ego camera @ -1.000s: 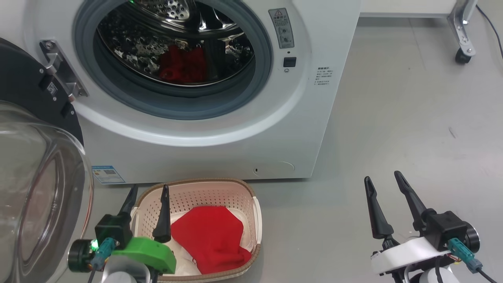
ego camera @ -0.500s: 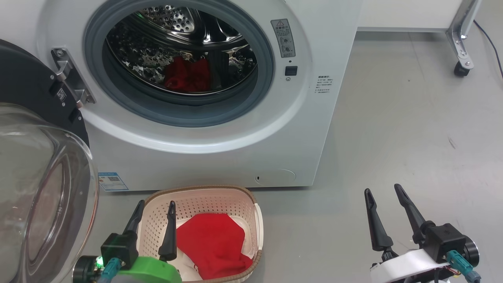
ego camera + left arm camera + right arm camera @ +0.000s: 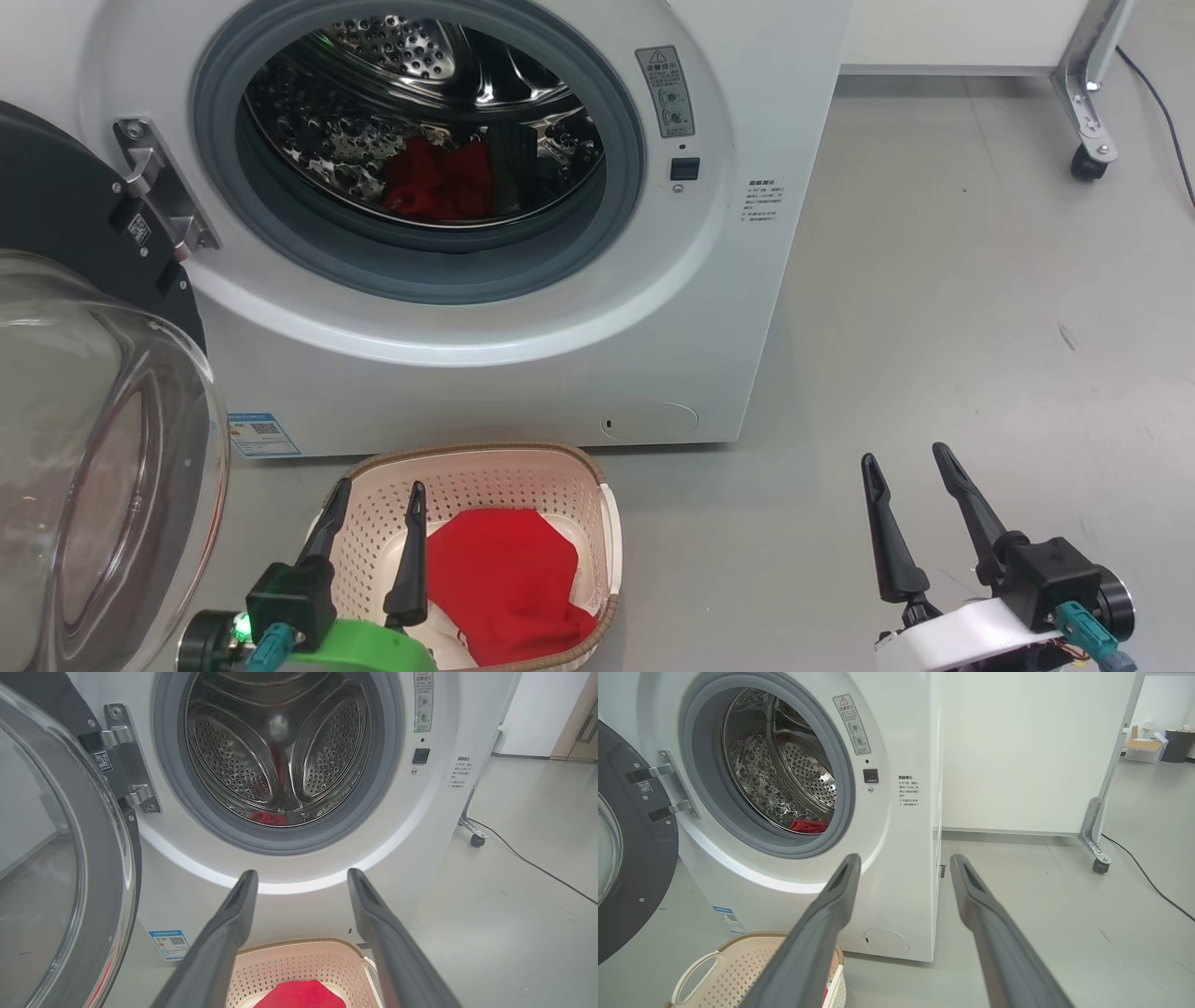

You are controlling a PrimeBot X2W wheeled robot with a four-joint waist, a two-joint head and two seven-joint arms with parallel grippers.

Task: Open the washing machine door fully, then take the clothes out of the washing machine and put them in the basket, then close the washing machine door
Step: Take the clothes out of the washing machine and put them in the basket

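Looks mid-unloading, clothes [image 3: 504,579] in the basket [image 3: 467,451], left gripper [image 3: 381,485] and right gripper [image 3: 904,454] spread-jawed and empty; likely calls for reaching the red garment [image 3: 434,177] in the drum [image 3: 392,47] at upper centre.

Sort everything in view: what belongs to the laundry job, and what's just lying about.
Job: washing machine, open door, red clothes in drum, red garment in basket, basket.
Lying about: wheeled stand, floor cable, cardboard box, dark bin.
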